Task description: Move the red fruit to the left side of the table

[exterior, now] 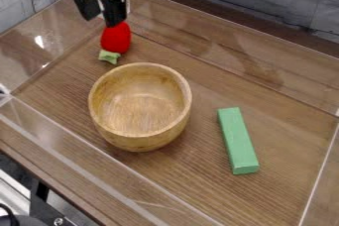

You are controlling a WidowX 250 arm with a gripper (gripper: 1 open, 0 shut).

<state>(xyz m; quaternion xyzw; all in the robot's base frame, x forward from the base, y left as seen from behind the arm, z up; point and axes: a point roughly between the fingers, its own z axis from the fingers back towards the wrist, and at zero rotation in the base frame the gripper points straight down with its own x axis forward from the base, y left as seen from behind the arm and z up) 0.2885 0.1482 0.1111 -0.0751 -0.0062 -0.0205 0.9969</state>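
Gripper (pixel 101 9) wide open, holding nothing, above red fruit (pixel 115 39) near table (pixel 265 81) far-left acrylic wall; open room R of wooden bowl (pixel 139 105).

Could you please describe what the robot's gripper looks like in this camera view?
The gripper is black with two slim dark fingers hanging from a blocky black body. No cables or markings are discernible, and the arm above is cut off by the frame's top edge.

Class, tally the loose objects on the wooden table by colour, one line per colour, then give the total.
Red: 1, the red fruit
Green: 1, the flat block
Light wood: 1, the bowl
Total: 3
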